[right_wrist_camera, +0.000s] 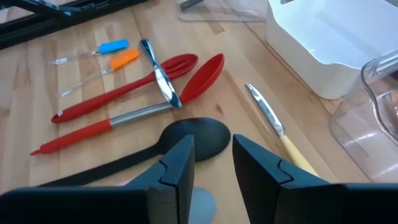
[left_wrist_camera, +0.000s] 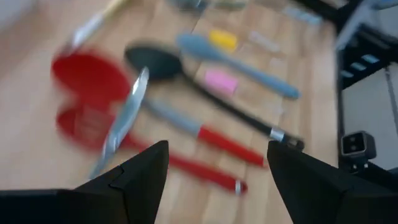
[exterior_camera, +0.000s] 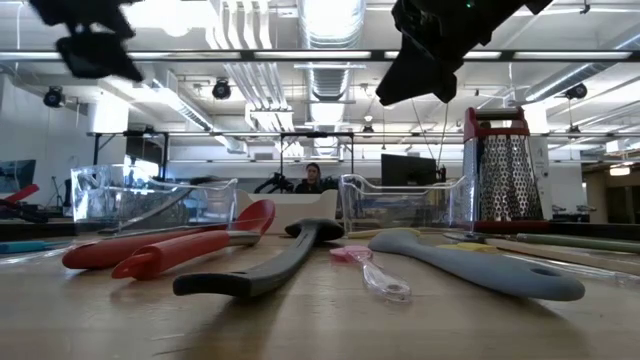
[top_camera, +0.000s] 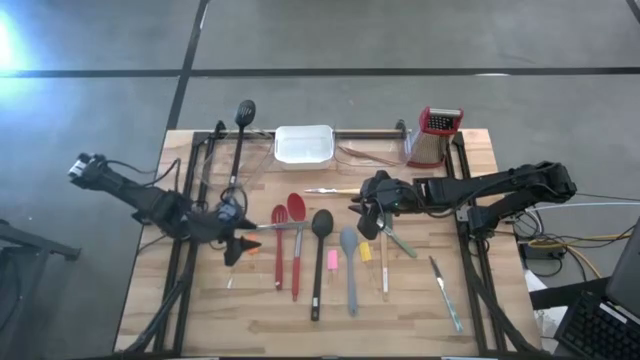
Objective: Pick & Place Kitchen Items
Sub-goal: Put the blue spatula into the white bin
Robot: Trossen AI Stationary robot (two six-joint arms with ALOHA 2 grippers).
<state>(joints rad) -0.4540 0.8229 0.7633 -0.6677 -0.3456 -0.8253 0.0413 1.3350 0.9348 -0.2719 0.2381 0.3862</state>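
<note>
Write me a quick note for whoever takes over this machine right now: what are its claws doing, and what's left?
Left claw: open, empty, over the table's left side beside the red spoon.
Right claw: open, empty, above the black spoon and grey spatula.
Utensils lie in a row mid-table, with the pink block and yellow block among them.
White tray looks empty.
Nothing visibly placed yet; everything is left.

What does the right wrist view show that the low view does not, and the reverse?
Only the right wrist view shows the orange block and the pale-handled knife on the wood. Only the low view shows the metal grater standing upright and a person in the room beyond the table. Both show the red spoon, the black spoon and the white tray.
</note>
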